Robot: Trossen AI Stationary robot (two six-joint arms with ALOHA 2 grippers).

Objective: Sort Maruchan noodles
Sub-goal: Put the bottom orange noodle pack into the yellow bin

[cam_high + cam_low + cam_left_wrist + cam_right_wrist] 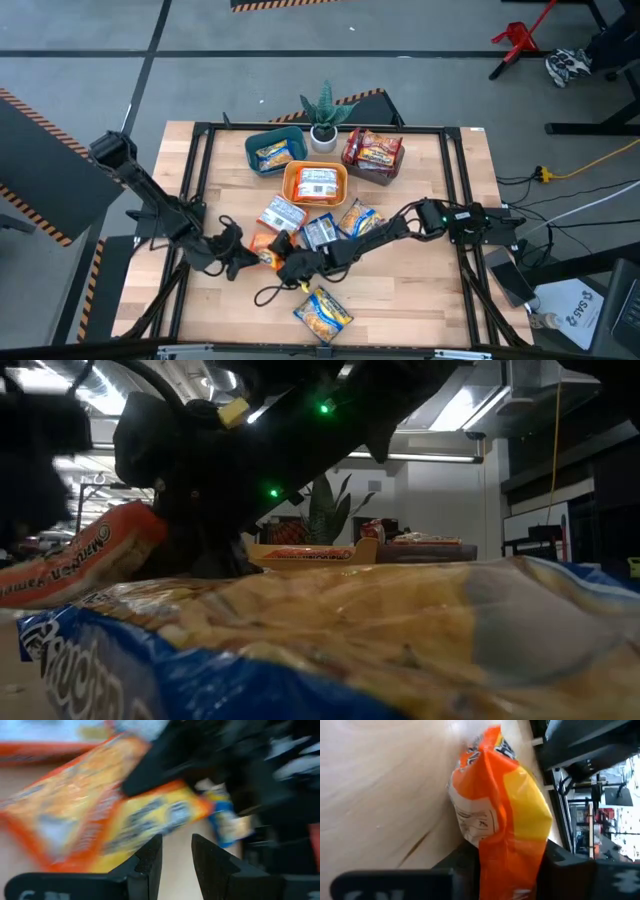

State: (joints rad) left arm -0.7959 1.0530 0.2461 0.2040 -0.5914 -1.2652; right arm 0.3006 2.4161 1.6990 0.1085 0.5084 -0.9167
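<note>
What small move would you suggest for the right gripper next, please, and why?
Probably lift a little higher: the right gripper already has the orange packet between its fingers above the table. The orange bin looks like its likely destination.

The table (pixel 420 290) is pale wood with a smooth, matt face and visible grain, edged by a dark metal frame (pixel 330 128). The orange packet (pixel 507 815) is thin glossy plastic film, creased and crinkled where the right gripper (pixel 507 870) pinches it between matt black fingers, and the yellow-and-blue packet (pixel 380 640) at the table's near edge is shiny, wrinkled plastic too. Near the far edge, the teal bin (pixel 252 148) and the orange bin (pixel 292 190) look like smooth, hard plastic with a dull sheen.
</note>
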